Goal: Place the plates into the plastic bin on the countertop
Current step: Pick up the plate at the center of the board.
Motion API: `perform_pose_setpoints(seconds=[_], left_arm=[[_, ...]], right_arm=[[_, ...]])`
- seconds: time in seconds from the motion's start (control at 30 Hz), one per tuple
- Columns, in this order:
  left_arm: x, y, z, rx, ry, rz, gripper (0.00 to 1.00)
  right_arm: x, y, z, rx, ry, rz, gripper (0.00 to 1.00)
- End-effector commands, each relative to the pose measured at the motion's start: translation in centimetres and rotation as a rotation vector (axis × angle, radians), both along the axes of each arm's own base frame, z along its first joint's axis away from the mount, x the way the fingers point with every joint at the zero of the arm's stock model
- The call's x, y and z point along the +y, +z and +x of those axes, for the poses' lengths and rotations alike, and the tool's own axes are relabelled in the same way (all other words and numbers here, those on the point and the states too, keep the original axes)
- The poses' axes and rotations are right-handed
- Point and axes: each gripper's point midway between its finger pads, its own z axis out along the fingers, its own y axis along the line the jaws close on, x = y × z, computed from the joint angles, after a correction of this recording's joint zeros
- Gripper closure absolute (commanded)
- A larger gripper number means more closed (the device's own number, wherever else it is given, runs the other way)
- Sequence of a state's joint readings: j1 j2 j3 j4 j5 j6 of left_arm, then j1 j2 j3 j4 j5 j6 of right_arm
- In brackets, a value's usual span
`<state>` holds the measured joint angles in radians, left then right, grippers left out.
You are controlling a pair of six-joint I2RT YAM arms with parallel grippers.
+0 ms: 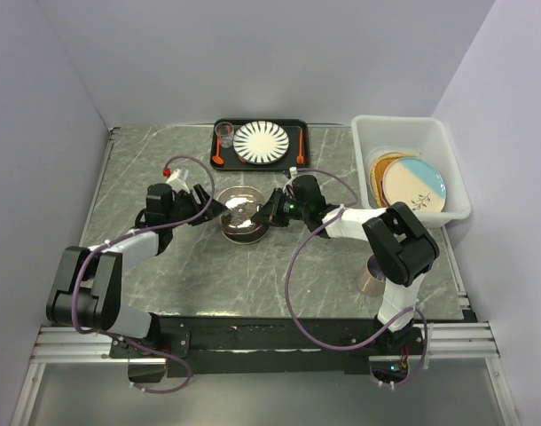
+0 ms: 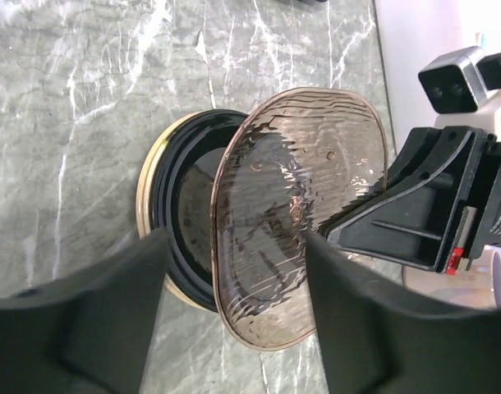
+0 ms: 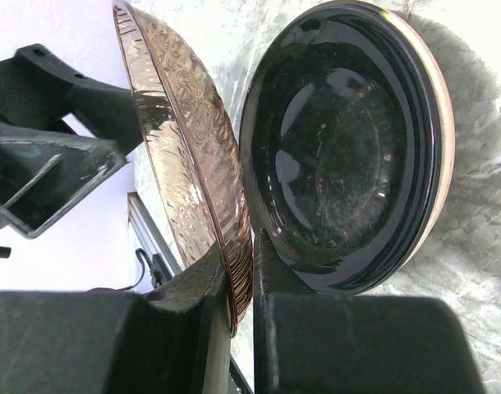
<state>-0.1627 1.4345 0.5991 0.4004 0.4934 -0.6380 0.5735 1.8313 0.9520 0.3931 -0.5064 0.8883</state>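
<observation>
End effector on the left [image 1: 207, 211] stands open, its fingers [image 2: 94, 320] wide apart on either side of the brown plate [image 2: 300, 205] and gripping nothing. That rippled, translucent, squarish plate is tilted steeply at mid worktop [image 2: 70, 98]; in the left wrist view its longer axis runs up and down. Beside it a black plate [image 3: 341, 148] lies flat on a tan-rimmed plate [image 3: 443, 123]. Right end effector [image 3: 241, 246] is closed on the brown plate's rim, pinching it edge-on. Far right, the bin [image 1: 403, 129] holds a leaning stack fronted by the leaf-sprig plate [image 1: 412, 188]
</observation>
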Motion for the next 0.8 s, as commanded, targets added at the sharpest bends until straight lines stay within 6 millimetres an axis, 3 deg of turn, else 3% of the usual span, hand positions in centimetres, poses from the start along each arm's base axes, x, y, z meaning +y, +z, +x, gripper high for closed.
perform_pose_setpoints(seconds=[0.0, 0.17, 0.4, 0.63, 0.77], left_arm=[[-0.2, 1.5, 0.0, -0.067, -0.011, -0.001, 0.17], [0.2, 1.7, 0.0, -0.076, 0.01, 0.01, 0.02], [0.4, 2.3, 0.0, -0.099, 0.023, 0.011, 0.01], [0.5, 2.3, 0.0, -0.102, 0.028, 0.017, 0.01], [0.3, 2.2, 0.0, -0.101, 0.013, 0.008, 0.01]], right_arm=[[0.8, 4.7, 0.8, -0.118, 0.019, 0.058, 1.0], [0.5, 5.1, 1.0, -0.126, 0.012, 0.049, 1.0], [-1.3, 6.4, 2.5, -0.148, -0.027, 0.058, 1.0], [-5.4, 9.6, 5.9, -0.214, -0.112, 0.017, 1.0], [-10.0, 12.1, 8.1, -0.253, -0.207, -0.017, 1.0]])
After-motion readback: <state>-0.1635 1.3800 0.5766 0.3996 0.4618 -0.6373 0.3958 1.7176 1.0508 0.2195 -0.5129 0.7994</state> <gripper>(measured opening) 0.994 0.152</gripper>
